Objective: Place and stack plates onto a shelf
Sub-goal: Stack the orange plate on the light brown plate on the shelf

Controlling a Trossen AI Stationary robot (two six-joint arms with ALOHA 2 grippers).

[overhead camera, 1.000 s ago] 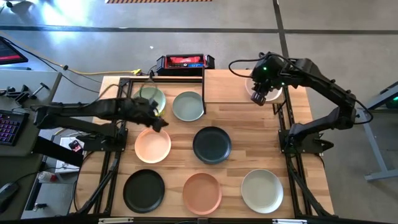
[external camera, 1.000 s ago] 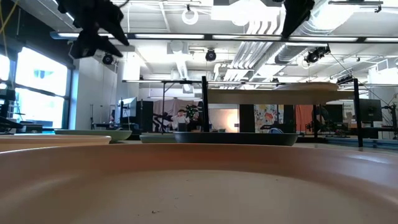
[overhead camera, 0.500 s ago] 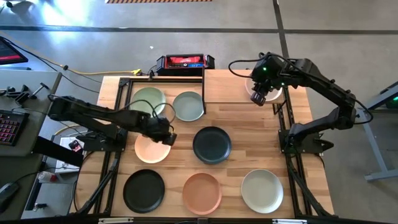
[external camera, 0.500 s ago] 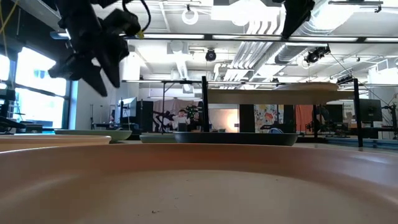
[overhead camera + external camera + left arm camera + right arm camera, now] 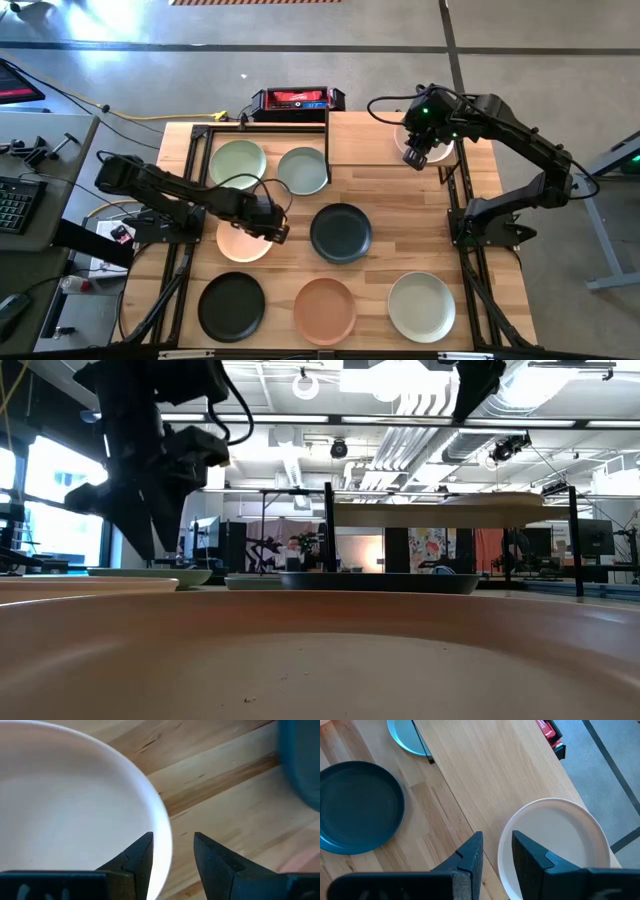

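High view: over the last second the left hand (image 5: 274, 228) has swung from above the pale green plate (image 5: 238, 162) down to the side of the peach plate (image 5: 243, 240) that faces the dark teal plate (image 5: 341, 233). The right hand (image 5: 417, 154) has not moved: it sits at the cream plate (image 5: 425, 140), which lies on the shelf (image 5: 370, 140), near the shelf's far corner from the teal plate. The other seven plates lie on the bench (image 5: 400, 250) beside or below the shelf.

Low view: the left hand (image 5: 140, 535) has dropped from the ceiling line to just above bench level, pointing downward. The right hand is only partly in sight above the shelf (image 5: 440, 512), unchanged.

Left wrist view: the fingers (image 5: 136, 861) stand apart and straddle the rim of the peach plate (image 5: 65, 815), one inside the rim, one outside over bare wood, with the teal plate just beyond.

Right wrist view: the right hand (image 5: 496, 851) hovers over the cream plate's rim (image 5: 560, 845), well clear of it; it does not pinch the rim.

Judgement: the peach plate looks to be the next pick, and the left hand is lined up to close on its edge.
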